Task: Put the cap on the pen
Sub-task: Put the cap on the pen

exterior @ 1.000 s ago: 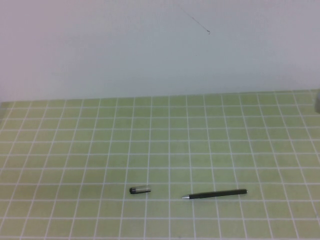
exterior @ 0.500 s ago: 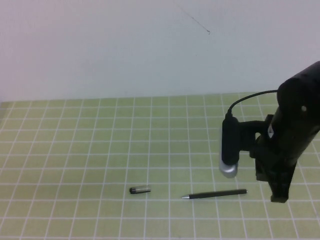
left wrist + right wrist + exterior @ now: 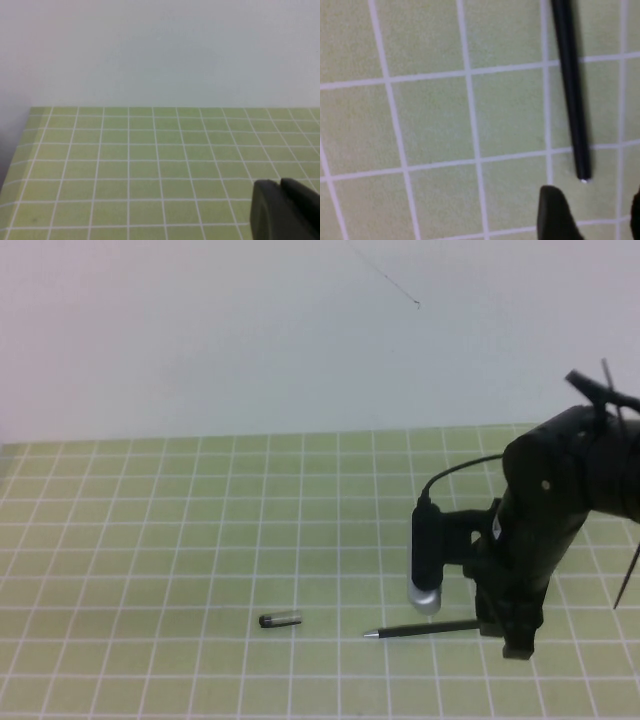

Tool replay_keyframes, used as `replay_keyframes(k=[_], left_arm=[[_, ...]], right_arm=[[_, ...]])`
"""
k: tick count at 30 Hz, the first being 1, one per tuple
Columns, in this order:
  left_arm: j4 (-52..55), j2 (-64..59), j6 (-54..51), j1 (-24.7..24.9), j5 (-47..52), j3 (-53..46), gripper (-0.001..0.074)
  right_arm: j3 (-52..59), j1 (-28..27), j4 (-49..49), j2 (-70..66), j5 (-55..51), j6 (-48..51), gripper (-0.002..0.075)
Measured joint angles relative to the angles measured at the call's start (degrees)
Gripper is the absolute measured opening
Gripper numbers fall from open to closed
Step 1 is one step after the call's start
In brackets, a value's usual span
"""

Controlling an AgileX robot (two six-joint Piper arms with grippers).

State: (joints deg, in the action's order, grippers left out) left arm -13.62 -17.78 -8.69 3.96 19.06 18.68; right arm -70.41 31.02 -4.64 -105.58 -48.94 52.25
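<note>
The thin black pen [image 3: 420, 629] lies flat on the green grid mat, silvery tip to the left. The short black-and-clear cap [image 3: 280, 620] lies about two squares left of the tip. My right gripper [image 3: 517, 645] hangs over the pen's right end and hides it. In the right wrist view the pen [image 3: 570, 90] ends just short of the open right gripper [image 3: 595, 215], whose dark fingers [image 3: 555, 215] stand apart and hold nothing. My left gripper [image 3: 287, 212] shows only in the left wrist view, fingers together, over bare mat far from both things.
The green grid mat [image 3: 150, 560] covers the table up to a plain white wall [image 3: 250, 340]. The right arm's wrist camera [image 3: 427, 560] hangs just above the pen's middle. The mat's edge [image 3: 22, 150] shows in the left wrist view.
The right arm has come in from the right and moved left and down. It now stands over the pen's right end. Pen and cap have not moved.
</note>
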Motion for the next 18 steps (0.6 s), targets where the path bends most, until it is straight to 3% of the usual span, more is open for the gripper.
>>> replay_keyframes(k=[18], left_arm=[[-0.4,0.0,-0.2,0.0,-1.9,-1.2,0.0000]], right_arm=[[0.0,0.0,-2.7,-6.6,5.0,0.9,0.0344]])
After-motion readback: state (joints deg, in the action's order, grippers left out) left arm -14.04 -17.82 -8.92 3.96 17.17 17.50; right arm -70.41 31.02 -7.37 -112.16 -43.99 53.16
